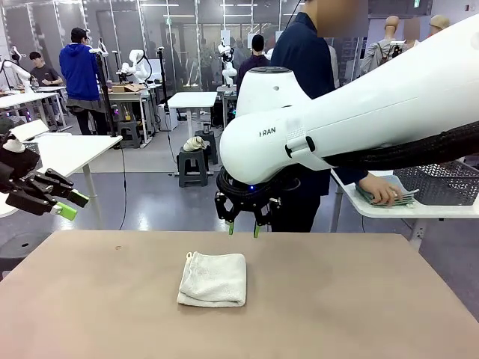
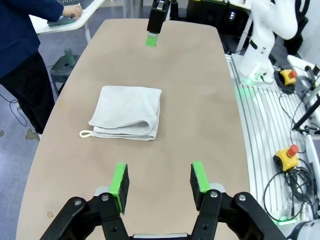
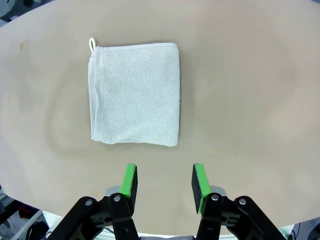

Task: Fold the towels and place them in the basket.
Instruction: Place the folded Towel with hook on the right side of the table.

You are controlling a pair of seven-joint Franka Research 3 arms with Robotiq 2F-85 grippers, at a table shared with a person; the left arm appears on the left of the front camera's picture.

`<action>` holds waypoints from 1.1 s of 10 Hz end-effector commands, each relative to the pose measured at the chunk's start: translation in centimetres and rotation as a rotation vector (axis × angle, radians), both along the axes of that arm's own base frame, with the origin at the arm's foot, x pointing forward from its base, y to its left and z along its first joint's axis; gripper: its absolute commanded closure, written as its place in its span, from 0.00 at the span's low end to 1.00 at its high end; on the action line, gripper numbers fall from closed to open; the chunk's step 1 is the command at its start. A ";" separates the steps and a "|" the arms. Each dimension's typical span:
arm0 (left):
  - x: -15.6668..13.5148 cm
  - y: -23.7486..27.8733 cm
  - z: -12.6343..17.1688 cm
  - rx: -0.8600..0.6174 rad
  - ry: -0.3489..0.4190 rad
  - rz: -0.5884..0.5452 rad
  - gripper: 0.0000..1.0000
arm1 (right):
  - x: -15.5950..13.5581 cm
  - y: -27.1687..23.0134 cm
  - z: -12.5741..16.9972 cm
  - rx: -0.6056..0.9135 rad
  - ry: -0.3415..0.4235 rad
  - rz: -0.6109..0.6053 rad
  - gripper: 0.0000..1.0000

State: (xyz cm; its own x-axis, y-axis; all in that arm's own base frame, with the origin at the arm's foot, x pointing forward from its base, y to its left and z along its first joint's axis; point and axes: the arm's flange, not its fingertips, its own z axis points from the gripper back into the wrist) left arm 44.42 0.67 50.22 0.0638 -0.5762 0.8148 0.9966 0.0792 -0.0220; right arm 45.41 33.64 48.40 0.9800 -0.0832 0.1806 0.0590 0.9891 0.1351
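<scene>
Looking across the surface [image 1: 359, 299], we see one cream towel [image 1: 213, 279] lying folded near the middle, flat on the tan top, w/ nothing touching it. Its loop [image 1: 189, 256] sticks out at the far-left corner in the front view. From the L wrist cam the towel [image 2: 127, 112] shows stacked layers along one edge, w/ the loop [image 2: 86, 134] lying on the surface at the corner on the person's side. From the R wrist cam the towel [image 3: 135, 92] reads as a neat rectangle, loop [image 3: 92, 44] at top left.

R hand [image 1: 243, 228] hangs high over the surface, at the towel's near-right side, pointing down and clear of the cloth. Its fingers are spread and nothing sits between them. Its own cam shows the R hand [image 3: 164, 175] gaping over bare surface, towel just ahead.

L hand [image 1: 72, 204] is up at the left, well apart from the towel. Its own cam shows the L hand [image 2: 159, 172] over the surface's end, fingers parted, empty.

A person [image 1: 307, 67] in a dark top stands at the far side, reaching to a white side surface [image 1: 426, 211] on the right. The person's hand [image 1: 385, 196] rests on a 2nd towel [image 1: 370, 196], pale blue-grey, folded. A mesh basket [image 1: 449, 183] stands on that side surface just beside it; we can't tell if they touch.
</scene>
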 end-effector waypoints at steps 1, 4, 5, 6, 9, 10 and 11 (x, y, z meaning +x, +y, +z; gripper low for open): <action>0.0 0.0 0.1 -0.006 -0.003 -0.003 0.36 | 0.1 -0.1 0.0 -0.010 -0.009 0.003 0.44; 0.0 0.0 0.1 -0.006 -0.003 -0.003 0.36 | 0.2 0.0 -1.2 0.034 -0.009 0.006 0.44; 0.0 0.0 0.1 -0.006 -0.003 -0.003 0.36 | 0.6 0.0 -2.3 0.027 -0.031 -0.037 0.44; 0.0 0.0 0.1 -0.006 -0.003 -0.003 0.36 | 1.0 0.1 -3.7 0.029 -0.025 -0.063 0.44; 0.0 0.0 0.1 -0.006 -0.003 -0.003 0.36 | 2.1 0.4 -7.2 0.031 -0.004 -0.096 0.44; 0.0 0.0 0.1 -0.006 -0.003 -0.003 0.36 | 2.4 0.5 -8.5 0.030 -0.007 -0.101 0.44; 0.0 0.0 0.1 -0.006 -0.003 -0.003 0.36 | 2.9 0.7 -10.1 0.019 -0.019 -0.113 0.44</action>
